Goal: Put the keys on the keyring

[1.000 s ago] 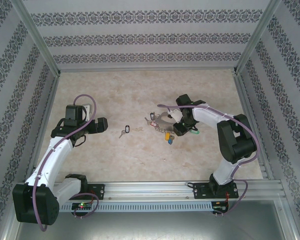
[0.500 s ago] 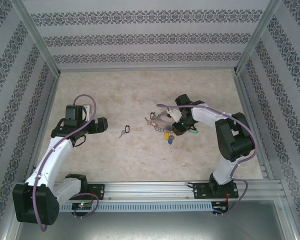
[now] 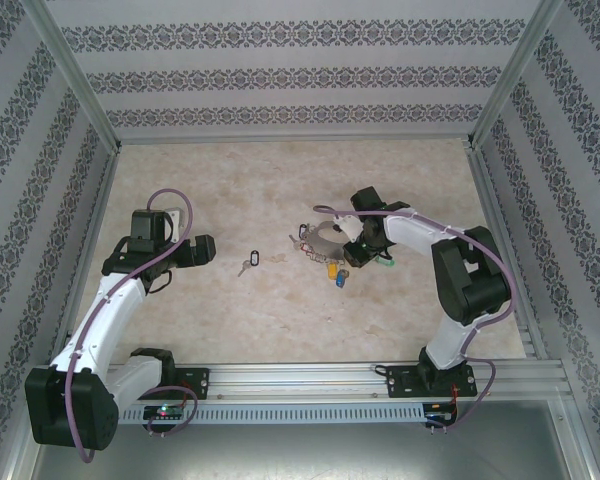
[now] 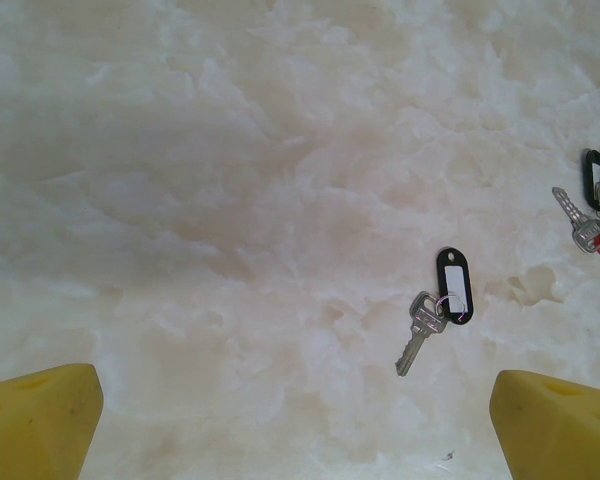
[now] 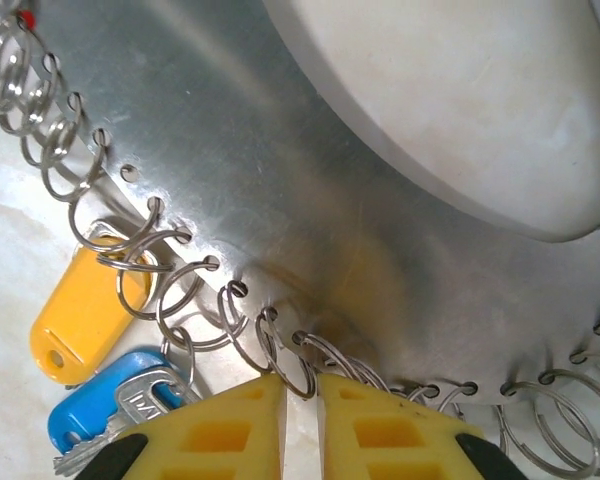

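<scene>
on marbled table point(image 3: 280, 320), right arm point(image 3: 420, 232) half hides keyring point(image 3: 318, 238).

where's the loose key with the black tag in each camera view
top external: loose key just left of centre, left of the keyring.
left wrist: loose key right of centre, lower half, black tag above the blade.
right wrist: close on the keyring's holed metal edge, beside a yellow tag and a blue tag.
shared landmark: the keyring, right of the key from above, at the left wrist picture's right edge.
</scene>
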Action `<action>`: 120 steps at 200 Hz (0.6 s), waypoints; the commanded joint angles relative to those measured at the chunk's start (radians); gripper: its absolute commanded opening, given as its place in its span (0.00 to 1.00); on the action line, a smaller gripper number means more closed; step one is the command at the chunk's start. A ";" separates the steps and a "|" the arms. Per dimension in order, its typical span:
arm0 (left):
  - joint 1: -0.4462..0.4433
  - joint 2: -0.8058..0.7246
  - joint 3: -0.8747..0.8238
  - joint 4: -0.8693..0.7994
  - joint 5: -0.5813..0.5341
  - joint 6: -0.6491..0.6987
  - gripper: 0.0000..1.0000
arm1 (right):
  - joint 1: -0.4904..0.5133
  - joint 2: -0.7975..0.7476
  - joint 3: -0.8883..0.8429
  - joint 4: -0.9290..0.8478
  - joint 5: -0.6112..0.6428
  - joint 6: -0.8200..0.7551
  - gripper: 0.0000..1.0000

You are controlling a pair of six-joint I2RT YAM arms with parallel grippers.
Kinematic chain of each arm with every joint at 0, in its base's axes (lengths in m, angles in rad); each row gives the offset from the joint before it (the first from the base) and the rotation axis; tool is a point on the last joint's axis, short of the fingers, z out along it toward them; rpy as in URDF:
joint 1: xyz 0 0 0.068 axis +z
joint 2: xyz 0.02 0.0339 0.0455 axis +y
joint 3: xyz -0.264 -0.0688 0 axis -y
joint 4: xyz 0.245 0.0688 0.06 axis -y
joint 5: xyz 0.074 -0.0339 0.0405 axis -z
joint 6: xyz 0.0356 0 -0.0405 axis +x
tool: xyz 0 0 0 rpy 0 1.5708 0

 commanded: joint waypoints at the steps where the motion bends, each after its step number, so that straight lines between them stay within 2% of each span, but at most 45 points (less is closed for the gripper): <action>1: -0.009 0.006 0.022 -0.005 0.018 -0.014 1.00 | 0.000 -0.036 -0.009 0.028 -0.041 0.004 0.18; 62: -0.009 0.009 0.024 -0.006 0.020 -0.014 1.00 | -0.004 -0.007 0.007 0.020 -0.094 0.007 0.19; 120: -0.009 0.012 0.023 -0.006 0.017 -0.013 1.00 | 0.000 0.015 0.015 0.010 -0.086 0.008 0.19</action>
